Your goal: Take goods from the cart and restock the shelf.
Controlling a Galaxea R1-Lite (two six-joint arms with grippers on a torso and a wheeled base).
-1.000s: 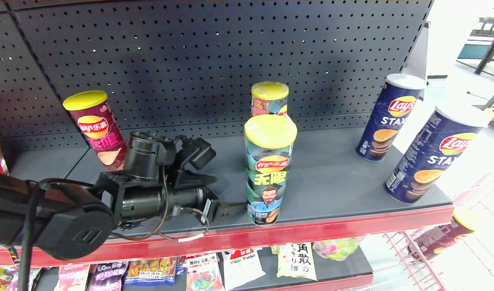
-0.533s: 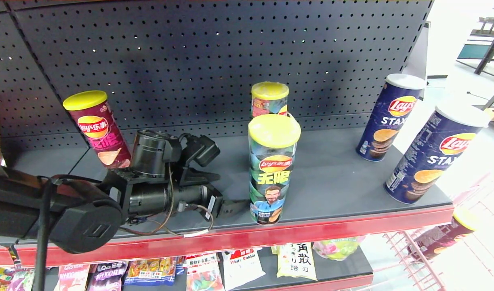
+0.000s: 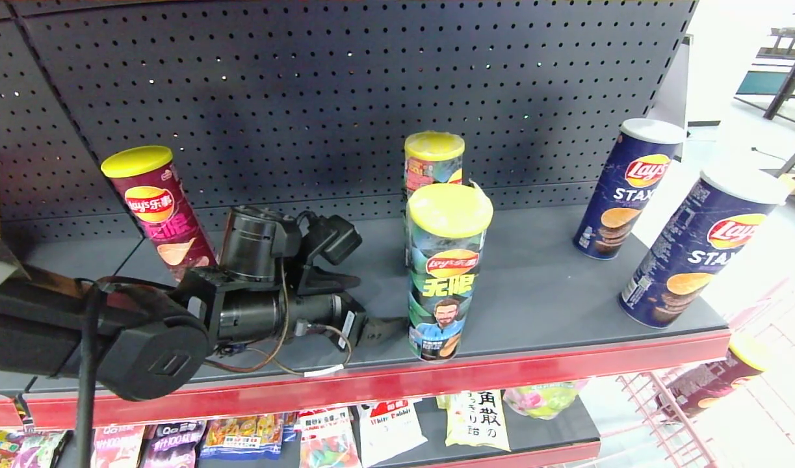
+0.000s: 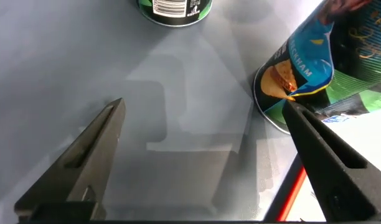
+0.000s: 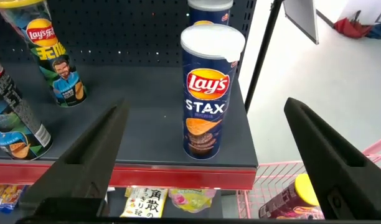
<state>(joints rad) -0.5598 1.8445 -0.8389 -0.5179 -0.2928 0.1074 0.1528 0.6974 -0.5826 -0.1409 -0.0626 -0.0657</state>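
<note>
A green yellow-lidded chip can (image 3: 448, 273) stands near the front of the grey shelf (image 3: 553, 292), with a second like it (image 3: 433, 159) right behind. My left gripper (image 3: 377, 311) lies low on the shelf just left of the front can. In the left wrist view it (image 4: 203, 130) is open, one fingertip (image 4: 302, 121) touching the can's base (image 4: 302, 74). My right gripper (image 5: 204, 109) is open in front of the shelf's right end, facing a blue white-lidded can (image 5: 208, 93).
A purple can (image 3: 156, 208) stands at the back left and two blue cans (image 3: 628, 188) (image 3: 699, 247) at the right end. Snack bags (image 3: 384, 429) fill the lower shelf. A pink wire cart (image 3: 670, 403) holding a purple can (image 3: 709, 380) sits at the lower right.
My left arm has slid to the right along the shelf, and the front green can has shifted right with it.
</note>
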